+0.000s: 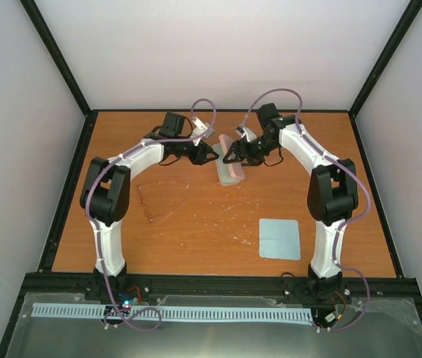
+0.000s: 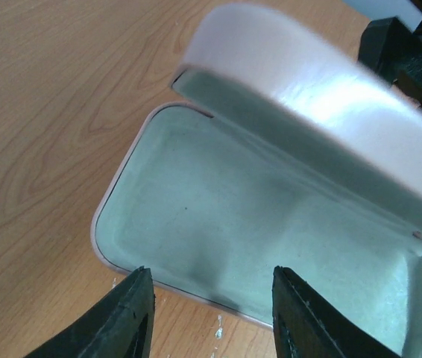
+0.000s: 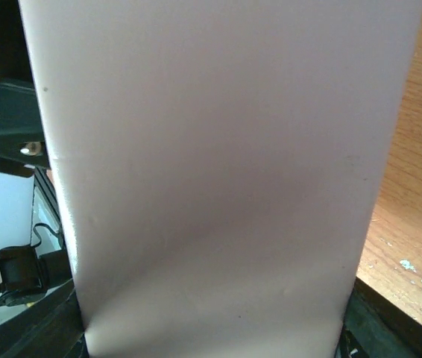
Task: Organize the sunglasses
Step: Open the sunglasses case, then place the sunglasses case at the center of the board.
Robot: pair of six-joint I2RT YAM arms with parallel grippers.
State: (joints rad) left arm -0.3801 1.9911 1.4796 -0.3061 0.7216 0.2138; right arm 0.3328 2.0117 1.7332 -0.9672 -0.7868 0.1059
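The pink case (image 1: 231, 170) lies open at the back centre of the table, its pale green lining (image 2: 256, 224) empty and its lid (image 2: 323, 112) raised. My left gripper (image 1: 215, 154) is partly open and empty, with its fingertips overlapping the case's near rim in the left wrist view (image 2: 212, 280). My right gripper (image 1: 230, 156) is shut on the raised lid, which fills the right wrist view (image 3: 218, 186) between the fingers. The amber sunglasses (image 1: 159, 209) lie on the wood to the left of centre, faint against it and clear of both grippers.
A light blue square cloth (image 1: 279, 238) lies flat at the front right. The table has black frame rails (image 1: 68, 194) along its sides and white walls behind. The right arm's black gripper body (image 2: 408, 56) shows behind the lid.
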